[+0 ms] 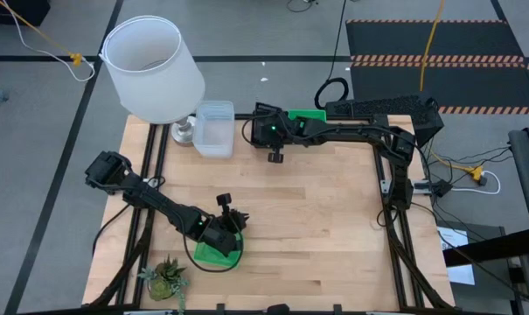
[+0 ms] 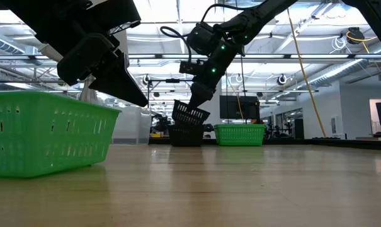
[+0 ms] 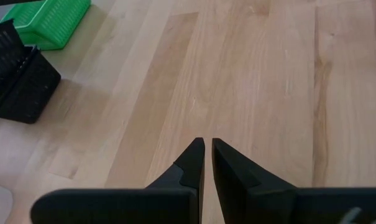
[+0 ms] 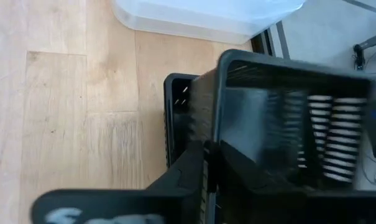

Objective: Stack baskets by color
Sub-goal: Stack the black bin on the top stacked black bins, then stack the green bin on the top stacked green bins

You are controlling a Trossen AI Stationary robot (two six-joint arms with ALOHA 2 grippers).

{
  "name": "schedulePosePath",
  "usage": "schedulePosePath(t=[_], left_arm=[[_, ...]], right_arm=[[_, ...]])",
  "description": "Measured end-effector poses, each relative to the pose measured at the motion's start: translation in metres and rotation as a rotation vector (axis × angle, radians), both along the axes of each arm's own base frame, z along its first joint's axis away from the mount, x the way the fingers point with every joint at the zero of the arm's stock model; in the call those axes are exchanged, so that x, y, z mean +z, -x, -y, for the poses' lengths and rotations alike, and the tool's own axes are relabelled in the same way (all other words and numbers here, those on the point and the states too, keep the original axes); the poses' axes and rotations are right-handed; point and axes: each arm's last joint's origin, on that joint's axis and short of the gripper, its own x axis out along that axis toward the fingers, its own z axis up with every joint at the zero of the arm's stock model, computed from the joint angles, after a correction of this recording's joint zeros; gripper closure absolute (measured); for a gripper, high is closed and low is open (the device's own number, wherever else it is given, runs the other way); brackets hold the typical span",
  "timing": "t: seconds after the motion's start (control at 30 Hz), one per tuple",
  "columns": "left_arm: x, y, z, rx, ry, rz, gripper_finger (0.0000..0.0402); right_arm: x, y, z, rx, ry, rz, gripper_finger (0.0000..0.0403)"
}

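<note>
— What's the right arm doing over at the far edge?

— Its right gripper (image 2: pixel 194 106) has a black perforated plastic basket (image 2: pixel 190 114) pinched by the rim, tilted, just above a second black basket (image 2: pixel 184 135) that sits on the light wooden table (image 1: pixel 334 219). From the right wrist view the fingers look narrow, clamped on the wall of the held one. I'd say it hangs tilted so one corner can find the lower basket's mouth first.

— So it's nesting black into black?

— That's my reading. The pair isn't seated yet; the upper one is still askew, and I can't tell whether it touches the lower rim.

— And the other colours?

— A bright green perforated basket (image 2: pixel 239 134) stands just beside the black pair at the far side, half under the right arm. Further along that edge, a clear translucent basket (image 1: pixel 214 128) sits next to the big white lampshade (image 1: pixel 150 68). Each colour seems to have its own spot, which keeps the piles apart.

— The left arm?

— Near the front edge. The left gripper (image 3: pixel 207 163) hovers over another bright green basket (image 1: pixel 219 252), fingers nearly together with only a slit between, holding nothing. The small potted plant (image 1: pixel 166 278) is just beside that basket.

— Much left to do?

— I'd guess plenty: the two greens are well apart.
</note>
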Motion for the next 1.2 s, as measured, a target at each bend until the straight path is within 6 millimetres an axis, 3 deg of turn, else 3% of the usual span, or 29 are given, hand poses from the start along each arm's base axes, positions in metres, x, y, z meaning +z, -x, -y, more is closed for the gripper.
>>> schedulePosePath(t=[0.33,0.5,0.73,0.9,1.2], left_arm=[[0.0,0.0,0.0,-0.004,0.008,-0.002,0.0369],[-0.001,0.0,0.002,-0.044,0.052,-0.025,0.0369],[0.013,0.016,0.015,-0.16,0.13,-0.081,0.0369],[0.031,0.036,0.03,-0.255,0.182,-0.076,0.036],[0.057,0.066,0.062,-0.359,0.314,-0.014,0.0266]], right_arm=[[0.001,-0.003,-0.003,-0.01,-0.007,0.027,0.0293],[0.018,-0.002,-0.018,-0.008,-0.022,0.073,0.0262],[0.052,0.023,-0.075,0.033,-0.114,0.027,0.0246],[0.058,0.056,-0.127,0.109,-0.152,0.058,0.0246],[0.057,0.126,-0.192,0.17,-0.28,0.236,0.0245]])
